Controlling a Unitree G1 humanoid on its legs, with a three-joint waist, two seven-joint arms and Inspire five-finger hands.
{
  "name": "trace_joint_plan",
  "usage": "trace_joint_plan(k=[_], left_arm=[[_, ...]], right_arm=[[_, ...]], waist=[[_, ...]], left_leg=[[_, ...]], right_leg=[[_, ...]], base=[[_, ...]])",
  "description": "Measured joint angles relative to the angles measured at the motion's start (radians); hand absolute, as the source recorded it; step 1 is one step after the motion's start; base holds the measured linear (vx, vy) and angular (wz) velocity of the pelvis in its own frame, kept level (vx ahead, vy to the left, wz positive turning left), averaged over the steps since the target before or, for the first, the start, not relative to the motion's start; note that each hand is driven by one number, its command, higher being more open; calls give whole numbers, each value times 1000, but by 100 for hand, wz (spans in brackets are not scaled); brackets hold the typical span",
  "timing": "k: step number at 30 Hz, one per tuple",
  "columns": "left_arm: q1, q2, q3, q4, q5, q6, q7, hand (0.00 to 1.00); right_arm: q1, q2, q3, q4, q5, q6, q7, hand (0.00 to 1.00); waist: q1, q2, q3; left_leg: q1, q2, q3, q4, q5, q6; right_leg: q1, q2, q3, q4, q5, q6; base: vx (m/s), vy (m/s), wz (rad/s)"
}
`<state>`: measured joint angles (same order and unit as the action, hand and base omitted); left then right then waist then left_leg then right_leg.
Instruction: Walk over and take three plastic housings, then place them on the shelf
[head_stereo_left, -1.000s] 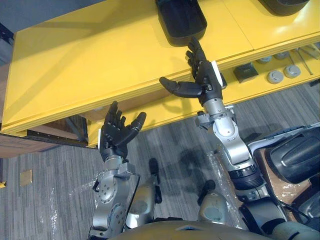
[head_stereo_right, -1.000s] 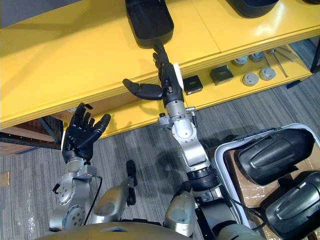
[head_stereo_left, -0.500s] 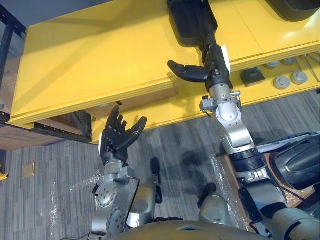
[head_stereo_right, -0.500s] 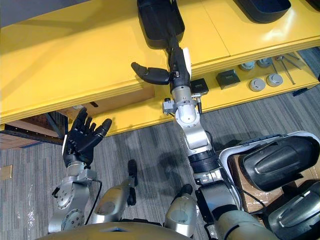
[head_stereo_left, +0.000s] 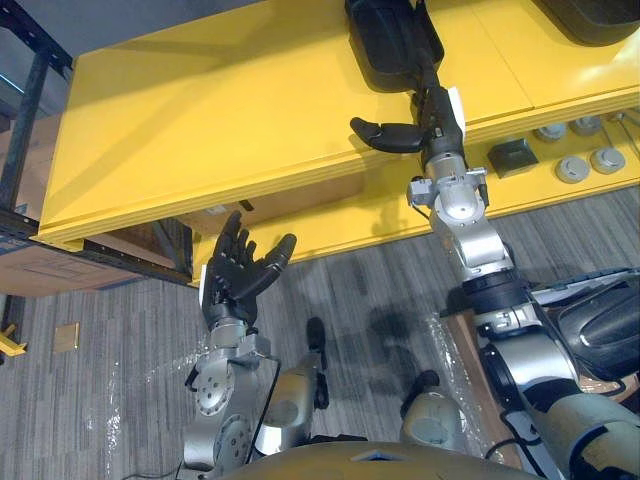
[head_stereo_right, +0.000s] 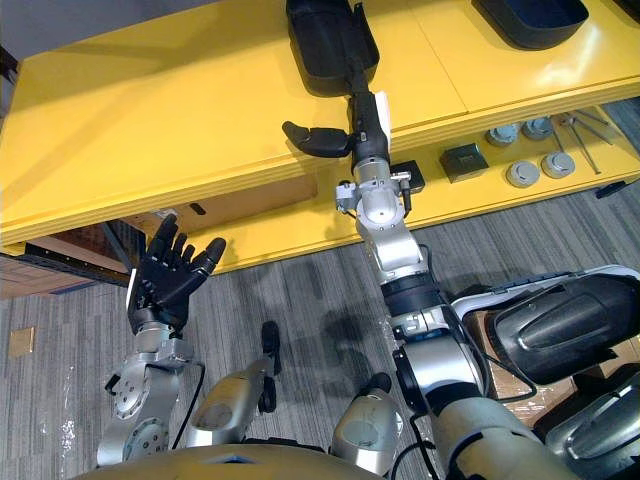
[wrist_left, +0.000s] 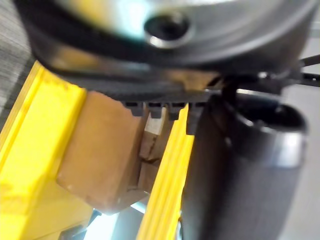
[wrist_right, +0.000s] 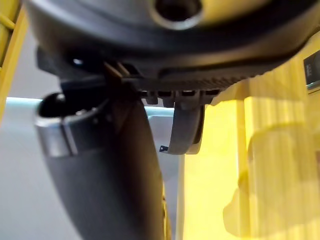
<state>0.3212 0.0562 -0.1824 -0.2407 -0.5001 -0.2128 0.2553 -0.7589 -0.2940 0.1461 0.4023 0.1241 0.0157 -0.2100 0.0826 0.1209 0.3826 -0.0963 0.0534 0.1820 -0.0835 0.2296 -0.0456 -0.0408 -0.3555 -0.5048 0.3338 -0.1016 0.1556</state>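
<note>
Black plastic housing (head_stereo_left: 388, 40) is lying lengthwise dead ahead of our right hand (head_stereo_left: 432, 110), which we are holding open-fingered at its near end.

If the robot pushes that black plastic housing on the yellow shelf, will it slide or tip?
Probably slide: the black plastic housing lies low and wide on the smooth yellow shelf. It looks hollow, so likely light but stiff. Its glossy curves may slip under the right hand.
</note>
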Motion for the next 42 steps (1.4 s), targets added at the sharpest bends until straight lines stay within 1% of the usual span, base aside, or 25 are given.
trace_joint_plan(k=[4,6,12,14,20,21,22,23,25,26,27,28,29,30,31,33,34,35,36,38,39,40,41,42], left_arm=[[-1,0,0,0,0,0,-1,100],[1,0,1,0,0,0,-1,100],[-8,0,0,5,-1,0,-6,100],[-13,0,1,8,-1,0,-7,100],[-16,1,0,18,-1,0,-34,100],[-17,1,-2,20,-1,0,-47,100],[-17,1,-8,26,-1,0,-61,100],[-17,1,-8,28,-1,0,-64,100],[-16,2,-10,51,-1,0,-85,100],[-16,2,-11,56,-1,0,-89,100],[-14,3,-14,58,0,0,-97,100],[-16,3,-18,59,0,0,-101,100],[-21,5,-24,58,0,0,-114,100],[-29,19,-40,59,1,0,-116,100],[-33,29,-49,59,1,0,-119,100],[-49,64,-77,62,3,2,-131,100],[-54,69,-82,62,4,4,-134,100],[-62,73,-90,62,3,9,-136,100],[-75,75,-98,67,3,23,-137,100],[-90,75,-100,77,2,44,-144,100],[-92,75,-101,79,2,64,-145,100],[-91,75,-113,80,2,78,-145,100],[-92,75,-118,80,2,84,-146,100],[-91,75,-121,80,4,90,-150,100]], right_arm=[[-24,-26,0,37,0,-7,2,100],[-40,-27,0,71,0,-26,1,100],[-87,-38,0,138,0,-52,-13,100],[-98,-48,0,152,0,-53,-16,100],[-114,-48,1,171,2,-66,-19,100],[-90,-48,-3,128,16,-65,-16,100],[2,-45,-17,-32,52,-64,-5,100],[23,-43,-18,-71,54,-65,-2,100],[195,-8,-6,-346,55,-66,24,100],[231,0,2,-393,53,-65,31,100],[300,14,15,-472,41,-65,44,100],[339,18,17,-508,40,-65,48,100],[415,22,21,-572,38,-64,52,100],[497,22,19,-618,36,-64,53,100],[536,23,16,-632,35,-64,53,100],[667,28,-18,-649,-3,-64,47,100],[695,28,-33,-650,-3,-64,43,100],[739,34,-70,-651,-3,-64,28,100],[777,42,-115,-651,-5,-64,5,100],[813,54,-173,-652,-42,-65,-21,100],[840,58,-212,-652,-47,-65,-41,100],[876,58,-247,-654,-60,-65,-58,100],[895,58,-266,-654,-68,-65,-66,100],[933,61,-293,-654,-79,-65,-83,100]], waist=[[6,17,2],[7,24,1],[20,27,2],[25,28,2],[21,29,3],[21,29,3],[21,29,3],[21,29,3],[14,27,2],[8,26,1],[-12,22,0],[-21,20,-1],[-33,11,-5],[-37,-3,-12],[-44,-13,-17],[-75,-58,-40],[-83,-68,-45],[-93,-85,-55],[-107,-97,-66],[-124,-106,-78],[-140,-111,-89],[-152,-110,-106],[-157,-109,-112],[-171,-110,-119]], left_leg=[[0,-5,-6,0,3,-1],[-1,-6,-7,0,4,-1],[-9,-9,-12,0,7,0],[-9,-10,-17,0,8,1],[-12,-9,-17,0,8,1],[-12,-7,-16,0,8,1],[-11,-3,-12,0,5,-2],[-11,-2,-9,0,4,-2],[-5,8,22,0,0,4],[-1,11,35,0,-2,5],[5,13,52,0,-9,6],[8,15,61,0,-11,7],[14,22,85,0,-17,6],[21,31,115,0,-27,1],[25,35,127,-1,-31,0],[47,50,183,-2,-50,-9],[53,54,199,-2,-57,-10],[66,60,230,-1,-63,-12],[79,64,259,-1,-71,-17],[98,65,294,-1,-78,-23],[115,73,324,-1,-83,-27],[129,80,351,-1,-90,-34],[136,80,364,-1,-93,-38],[153,87,388,-1,-98,-44]], right_leg=[[0,-9,-6,14,-8,-8],[-5,-11,-6,17,-8,-8],[-9,-17,-10,29,-10,-6],[-8,-18,-14,32,-11,-4],[-10,-16,-14,28,-11,-4],[-10,-11,-12,20,-10,-3],[-5,0,-9,-2,-7,-2],[-4,2,-9,-7,-4,-1],[-3,22,20,-54,26,6],[-1,26,29,-66,34,6],[8,33,43,-87,47,8],[10,38,49,-97,55,8],[11,50,70,-126,73,6],[11,64,96,-157,90,5],[11,69,104,-170,97,3],[15,92,151,-223,123,0],[17,97,163,-235,130,-1],[16,106,192,-257,144,-2],[17,115,221,-278,157,-3],[17,123,254,-292,168,-3],[18,131,283,-306,176,-4],[19,139,307,-319,184,-5],[19,143,319,-323,186,-5],[22,153,341,-327,187,-4]], base=[[-33,-21,7],[-34,-25,2],[9,-42,3],[15,-50,6],[8,-44,0],[-3,-61,-2],[3,-62,-3],[20,-64,-14],[54,-57,-39],[72,-61,-48],[66,-48,-35],[78,-59,-46],[59,-55,-61],[49,-54,-68],[39,-54,-69],[41,-51,-70],[45,-32,-77],[46,-19,-76],[39,-8,-73],[40,0,-66],[50,-17,-82],[56,-26,-71],[67,-32,-64],[57,-24,-57]])
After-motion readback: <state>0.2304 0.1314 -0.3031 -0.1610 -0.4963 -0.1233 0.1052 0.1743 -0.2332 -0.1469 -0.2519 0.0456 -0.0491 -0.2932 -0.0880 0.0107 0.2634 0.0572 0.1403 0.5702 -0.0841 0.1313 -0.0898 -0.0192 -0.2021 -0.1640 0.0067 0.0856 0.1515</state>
